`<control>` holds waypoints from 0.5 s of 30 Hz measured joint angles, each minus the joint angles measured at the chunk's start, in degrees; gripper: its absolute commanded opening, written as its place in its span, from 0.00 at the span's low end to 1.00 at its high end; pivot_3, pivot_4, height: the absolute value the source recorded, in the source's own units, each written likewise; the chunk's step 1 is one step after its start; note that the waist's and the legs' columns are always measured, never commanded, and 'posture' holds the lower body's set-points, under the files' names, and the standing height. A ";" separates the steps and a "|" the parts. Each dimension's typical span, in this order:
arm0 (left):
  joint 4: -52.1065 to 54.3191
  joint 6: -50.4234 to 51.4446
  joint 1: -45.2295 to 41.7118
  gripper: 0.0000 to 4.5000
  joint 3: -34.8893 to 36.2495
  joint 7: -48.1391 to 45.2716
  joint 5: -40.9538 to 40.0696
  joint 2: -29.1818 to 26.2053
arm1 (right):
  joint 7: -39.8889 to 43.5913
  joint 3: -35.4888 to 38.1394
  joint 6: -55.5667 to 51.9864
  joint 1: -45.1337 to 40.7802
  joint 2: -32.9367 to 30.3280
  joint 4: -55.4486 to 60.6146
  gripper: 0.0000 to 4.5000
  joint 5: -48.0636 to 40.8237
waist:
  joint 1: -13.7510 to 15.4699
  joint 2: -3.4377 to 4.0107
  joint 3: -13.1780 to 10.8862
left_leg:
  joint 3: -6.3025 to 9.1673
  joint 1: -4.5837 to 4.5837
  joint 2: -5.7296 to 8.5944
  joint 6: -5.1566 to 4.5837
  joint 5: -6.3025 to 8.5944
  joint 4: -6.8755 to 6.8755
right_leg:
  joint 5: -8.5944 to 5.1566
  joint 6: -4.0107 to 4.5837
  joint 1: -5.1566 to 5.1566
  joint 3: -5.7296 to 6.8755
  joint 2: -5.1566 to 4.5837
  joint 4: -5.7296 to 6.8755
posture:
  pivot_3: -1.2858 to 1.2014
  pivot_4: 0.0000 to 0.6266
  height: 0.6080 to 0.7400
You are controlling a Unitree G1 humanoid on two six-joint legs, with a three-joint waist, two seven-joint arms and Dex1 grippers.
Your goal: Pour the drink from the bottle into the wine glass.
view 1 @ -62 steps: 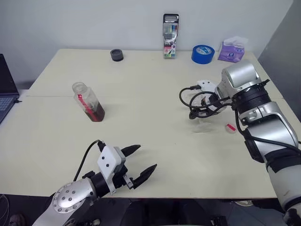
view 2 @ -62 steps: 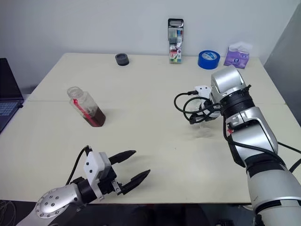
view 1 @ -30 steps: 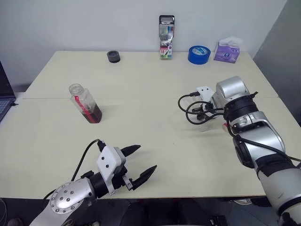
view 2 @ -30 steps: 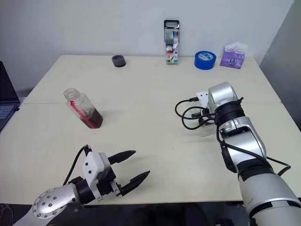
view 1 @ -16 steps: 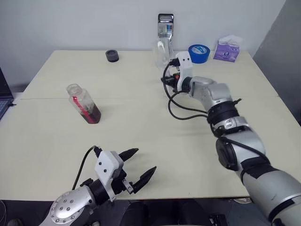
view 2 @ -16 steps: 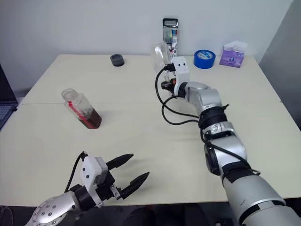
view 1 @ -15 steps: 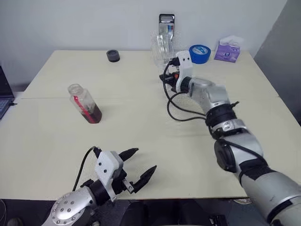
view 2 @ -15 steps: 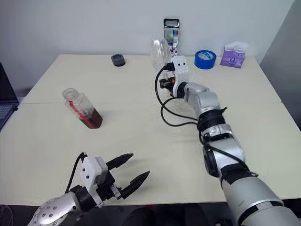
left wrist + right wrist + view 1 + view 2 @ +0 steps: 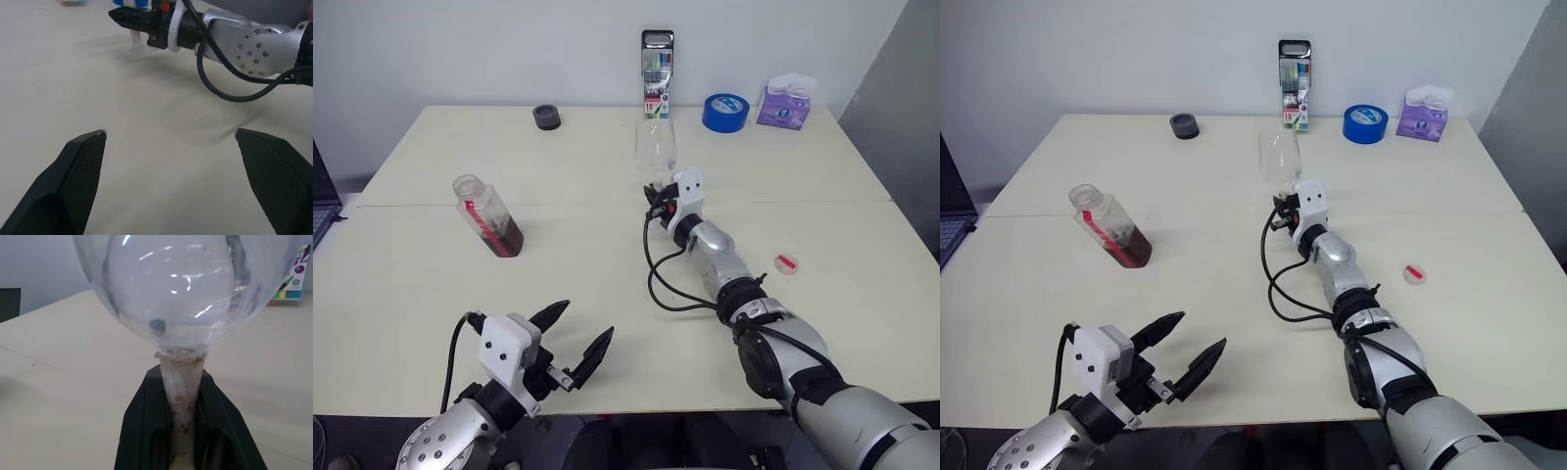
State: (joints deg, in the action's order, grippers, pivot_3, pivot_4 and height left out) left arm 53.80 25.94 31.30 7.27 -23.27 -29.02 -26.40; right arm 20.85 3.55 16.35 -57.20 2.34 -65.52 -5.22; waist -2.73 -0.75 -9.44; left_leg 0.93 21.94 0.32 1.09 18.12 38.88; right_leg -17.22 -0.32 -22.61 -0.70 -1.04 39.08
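The bottle (image 9: 489, 217) stands on the left part of the table with its mouth uncapped. The dark reddish-brown drink (image 9: 507, 237) fills its lower part. At the table's middle the wine glass (image 9: 655, 151) is upright and looks empty. My right gripper (image 9: 654, 190) is shut on its stem (image 9: 180, 382), just under the bowl (image 9: 190, 284). The glass's foot (image 9: 139, 49) is low, at or just above the tabletop. My left gripper (image 9: 582, 325) hangs open near the table's front edge, well short of the bottle, with nothing between its fingers (image 9: 83, 161).
A small red cap-like piece (image 9: 785, 262) lies on the table to the right. Along the back stand a black round object (image 9: 546, 117), a marker case (image 9: 656, 73), a blue tape roll (image 9: 722, 113) and a purple tissue pack (image 9: 781, 103).
My right arm has swung the wine glass from the table's right side to its middle and turned it upright. My left gripper has drawn slightly back and leftward, still open.
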 measured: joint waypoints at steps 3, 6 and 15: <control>0.08 0.18 0.09 1.00 0.06 0.07 -0.25 -0.46 | -1.30 -2.14 0.16 1.55 -0.22 0.22 0.04 2.41 | 0.01 0.01 0.05 | -0.01 -0.19 0.00 0.00 0.00 0.00 | 0.00 0.00 0.19 -0.02 0.00 0.00 | 0.52 0.24 1.00; 0.33 0.26 0.24 1.00 0.49 0.06 -0.40 -0.69 | -2.27 -3.34 -0.82 2.91 -0.52 1.75 0.04 4.08 | 0.04 -0.02 0.14 | 0.03 -0.49 0.00 -0.06 0.04 -0.02 | -0.01 0.01 0.49 0.00 0.00 -0.03 | 0.52 0.24 1.00; 0.71 0.26 2.17 1.00 1.32 -0.08 -0.67 -1.04 | -0.16 -7.20 -9.74 11.53 -4.51 15.86 0.04 6.19 | 1.35 -0.09 0.90 | 0.16 -1.19 0.06 -0.26 0.16 -0.11 | -0.08 0.00 1.28 0.09 -0.06 -0.21 | 0.52 0.24 1.00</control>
State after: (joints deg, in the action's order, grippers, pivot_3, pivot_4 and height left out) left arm 54.50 26.20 33.47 8.58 -23.34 -29.68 -27.44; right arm 20.69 -3.65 6.61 -45.67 -2.18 -49.66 0.97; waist -1.38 -0.84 -8.54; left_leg 1.08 20.75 0.38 0.84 18.28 38.77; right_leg -17.30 -0.32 -21.33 -0.61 -1.10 38.88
